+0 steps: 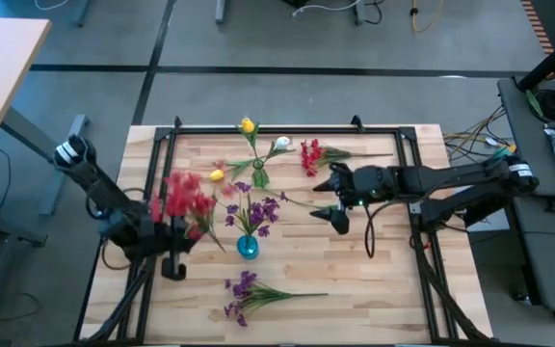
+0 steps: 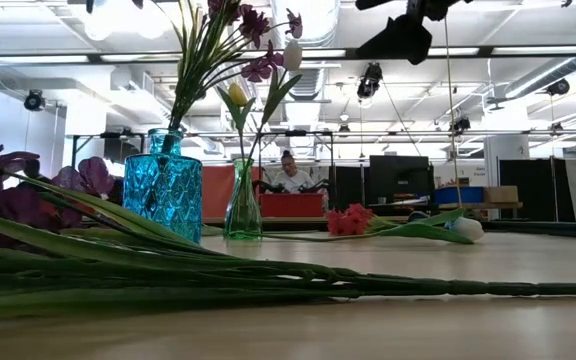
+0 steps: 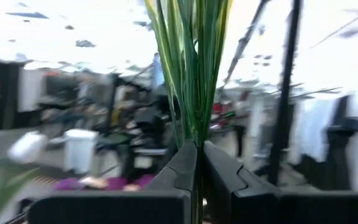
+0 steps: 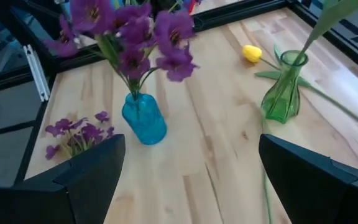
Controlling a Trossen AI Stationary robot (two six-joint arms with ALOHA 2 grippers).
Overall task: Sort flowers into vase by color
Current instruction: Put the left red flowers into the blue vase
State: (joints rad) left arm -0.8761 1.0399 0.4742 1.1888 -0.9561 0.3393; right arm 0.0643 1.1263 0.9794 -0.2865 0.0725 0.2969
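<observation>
At nine o'clock on the wooden table (image 1: pixel 374 280), the left gripper (image 1: pixel 173 253) is pinched tight around the green stems of a red flower bunch (image 1: pixel 183 198), lifted off the surface. Just right of it, the blue vase (image 1: pixel 247 247) holds purple flowers (image 1: pixel 256 209); another purple bunch (image 1: pixel 244 293) lies at six o'clock. The green vase (image 1: pixel 259 176), toward twelve, holds a yellow bud (image 1: pixel 248 125) and a white bud (image 1: pixel 282 144). A red bunch (image 1: pixel 311 155) lies at one o'clock. The right gripper (image 1: pixel 330 196) hovers at three o'clock, fingers spread wide and empty.
</observation>
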